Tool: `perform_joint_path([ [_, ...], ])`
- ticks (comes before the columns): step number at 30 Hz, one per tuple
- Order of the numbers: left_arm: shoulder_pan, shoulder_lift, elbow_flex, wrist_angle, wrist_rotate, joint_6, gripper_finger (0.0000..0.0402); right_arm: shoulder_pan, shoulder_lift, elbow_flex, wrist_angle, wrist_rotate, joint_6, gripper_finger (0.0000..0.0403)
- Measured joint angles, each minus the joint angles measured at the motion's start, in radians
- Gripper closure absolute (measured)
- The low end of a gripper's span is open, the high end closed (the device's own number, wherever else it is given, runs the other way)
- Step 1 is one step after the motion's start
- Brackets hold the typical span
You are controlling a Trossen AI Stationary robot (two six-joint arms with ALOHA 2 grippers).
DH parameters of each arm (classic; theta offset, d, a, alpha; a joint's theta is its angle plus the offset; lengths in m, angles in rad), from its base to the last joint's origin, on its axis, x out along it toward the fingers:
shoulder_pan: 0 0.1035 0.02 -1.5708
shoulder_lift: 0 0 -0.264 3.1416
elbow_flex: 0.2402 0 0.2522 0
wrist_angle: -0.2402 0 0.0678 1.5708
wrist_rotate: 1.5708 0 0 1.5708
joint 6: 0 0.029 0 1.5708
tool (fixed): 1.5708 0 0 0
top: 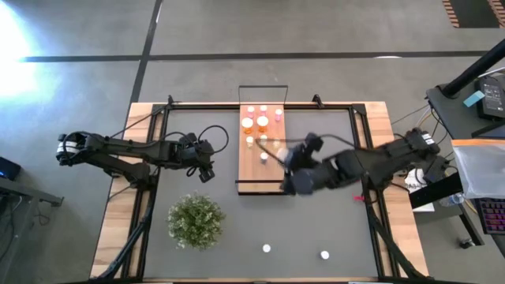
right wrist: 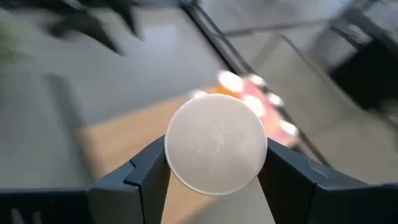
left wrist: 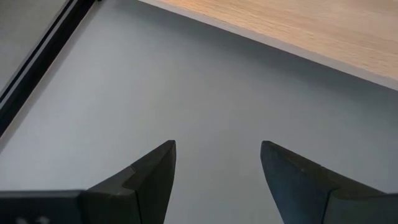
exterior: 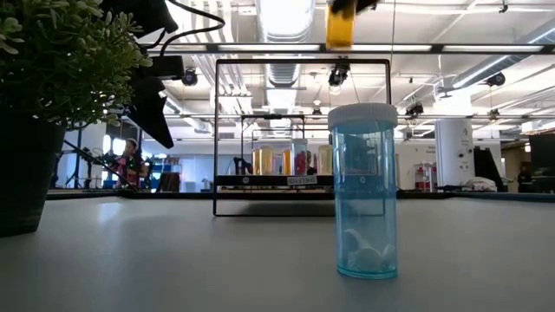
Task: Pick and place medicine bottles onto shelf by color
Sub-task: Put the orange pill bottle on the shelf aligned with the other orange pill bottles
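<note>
Task is partly complete. Several medicine bottles (top: 262,121) already stand grouped on the upper half of the shelf (top: 251,177), which sits at the centre of the high view; pink and orange bodies can be made out among them. At least two bottles remain loose on the surface (top: 237,237) near the bottom edge of that view, one at lower centre (top: 267,248), another just right of it (top: 324,254). The low view shows a blue-tinted bottle (exterior: 364,191) standing close to the camera; which of the two it is cannot be told.

The right gripper (top: 296,175) reaches in from the right of the high view, over the shelf's right edge. Its jaws are clamped on a white-capped bottle (right wrist: 216,144), held above the board; body colour appears orange in the low view.

The left gripper (left wrist: 217,165) waits at left of the shelf, jaws apart and empty over bare surface.
</note>
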Motion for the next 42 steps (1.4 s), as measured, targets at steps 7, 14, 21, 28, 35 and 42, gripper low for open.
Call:
perform_joint_path([
  [7, 0.000, 0.000, 0.000, 0.000, -0.001, 0.000, 0.0182, -0.248, 0.000, -0.027, -0.055, -0.059, -0.146, 0.0200],
  [14, 0.000, 0.000, 0.000, 0.000, -0.004, -0.048, 0.0182, -0.462, -0.003, -0.120, 0.029, -0.232, -0.302, 0.0200],
  [21, 0.000, 0.000, 0.000, 0.026, -0.008, -0.051, 0.0182, -0.592, -0.014, -0.286, 0.270, -0.395, -0.491, 0.0200],
  [28, 0.000, 0.000, 0.000, 0.124, -0.027, -0.050, 0.0182, -0.691, -0.014, -0.416, 0.481, -0.472, -0.603, 0.0200],
  [35, 0.000, 0.000, 0.000, 0.189, -0.047, -0.049, 0.0182, -0.765, -0.013, -0.523, 0.644, -0.677, -0.627, 0.0200],
  [42, 0.000, 0.000, 0.000, 0.218, -0.053, -0.050, 0.0182, -0.785, -0.013, -0.564, 0.715, -0.685, -0.610, 0.0200],
])
